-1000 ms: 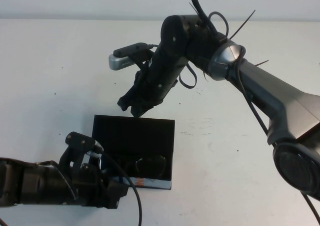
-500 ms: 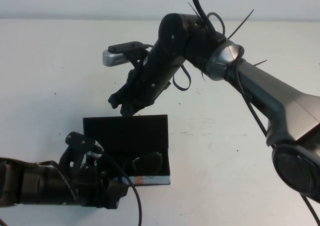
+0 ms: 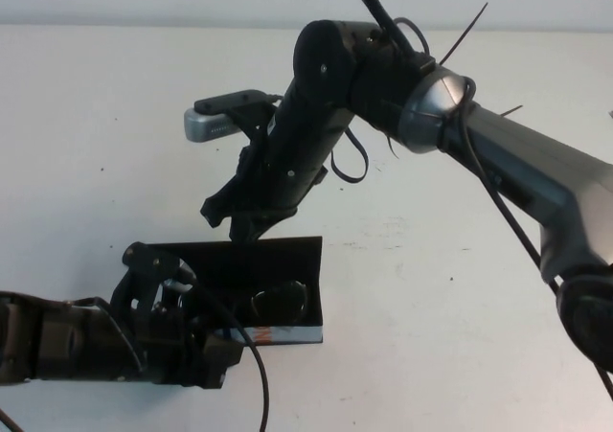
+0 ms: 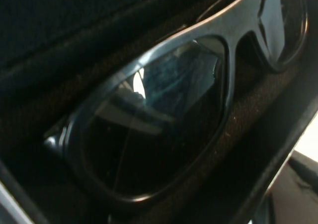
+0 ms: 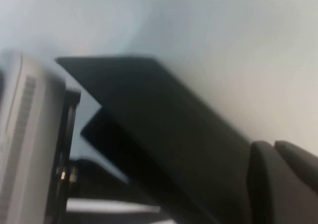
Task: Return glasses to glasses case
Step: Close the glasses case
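Note:
The glasses case (image 3: 275, 334) sits on the table near me, its black lid (image 3: 251, 259) standing partly raised. The dark glasses (image 3: 280, 303) lie inside it. Seen close in the left wrist view, the glasses (image 4: 164, 110) rest on the black lining. My right gripper (image 3: 235, 223) is shut, its tips against the far side of the lid. In the right wrist view the shut right gripper (image 5: 272, 147) touches the lid (image 5: 164, 129). My left gripper (image 3: 180, 306) is at the case's left end, clamped on its front wall, with one finger (image 4: 298, 184) outside the wall.
The white table (image 3: 450, 288) stretches around the case. The right arm (image 3: 498, 154) reaches in from the right, over the table's middle, with loose cables and zip ties. The left arm (image 3: 57, 341) lies along the near left edge.
The lid has swung from standing wide open to partly raised. The right gripper has moved left and toward me, staying against it. The glasses stay in the case.

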Available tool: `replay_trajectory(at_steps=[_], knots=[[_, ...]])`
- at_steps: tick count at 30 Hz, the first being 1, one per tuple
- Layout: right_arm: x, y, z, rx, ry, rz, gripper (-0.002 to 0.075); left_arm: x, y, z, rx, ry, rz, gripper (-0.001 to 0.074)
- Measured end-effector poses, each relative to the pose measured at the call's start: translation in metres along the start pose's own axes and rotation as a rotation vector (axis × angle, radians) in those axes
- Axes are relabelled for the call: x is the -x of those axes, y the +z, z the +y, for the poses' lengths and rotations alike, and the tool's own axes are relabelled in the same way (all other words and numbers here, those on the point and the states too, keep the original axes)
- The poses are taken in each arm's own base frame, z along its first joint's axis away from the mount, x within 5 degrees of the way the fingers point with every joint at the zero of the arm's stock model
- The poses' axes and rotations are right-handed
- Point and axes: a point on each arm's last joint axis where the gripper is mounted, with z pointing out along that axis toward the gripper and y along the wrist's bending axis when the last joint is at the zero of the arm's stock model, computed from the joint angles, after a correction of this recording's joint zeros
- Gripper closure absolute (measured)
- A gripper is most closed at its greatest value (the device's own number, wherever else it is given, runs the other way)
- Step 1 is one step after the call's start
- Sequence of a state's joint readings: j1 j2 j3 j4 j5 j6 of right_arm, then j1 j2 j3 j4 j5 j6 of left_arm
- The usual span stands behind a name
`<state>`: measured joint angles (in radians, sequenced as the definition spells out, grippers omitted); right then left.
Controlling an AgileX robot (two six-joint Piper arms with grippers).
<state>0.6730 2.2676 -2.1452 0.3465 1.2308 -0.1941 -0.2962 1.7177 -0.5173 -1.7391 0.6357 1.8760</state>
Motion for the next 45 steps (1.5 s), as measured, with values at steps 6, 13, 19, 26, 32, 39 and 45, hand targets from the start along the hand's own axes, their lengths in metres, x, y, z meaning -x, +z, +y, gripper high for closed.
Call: replay_trajectory(at_steps=[6,13,19,26,32,39,45], knots=[[-0.023,0.002,0.005,0.006,0.038,0.078,0.0739,0.0,0.0,0.0,0.0,0.0,0.0,0.0735],[-0.044,0.015,0.007,0.021,0.066,0.162,0.0739,0.0,0.0,0.0,0.0,0.0,0.0,0.0735],[-0.048,0.022,0.016,0.024,0.048,0.187,0.0739,0.0,0.0,0.0,0.0,0.002,0.002,0.0735],[-0.05,0.031,0.01,-0.007,0.04,0.211,0.0739,-0.002,0.0,0.0,-0.005,-0.017,0.018,0.0735],[-0.051,0.03,0.009,-0.019,0.035,0.213,0.0739,-0.013,-0.008,-0.007,-0.003,-0.036,0.031,0.0735],[-0.05,0.027,0.01,-0.051,0.009,0.213,0.074,-0.019,-0.028,-0.018,0.043,-0.005,0.01,0.0735],[-0.048,0.002,0.015,-0.106,-0.034,0.171,0.074,-0.004,-0.053,-0.035,0.052,0.049,-0.109,0.0735]])
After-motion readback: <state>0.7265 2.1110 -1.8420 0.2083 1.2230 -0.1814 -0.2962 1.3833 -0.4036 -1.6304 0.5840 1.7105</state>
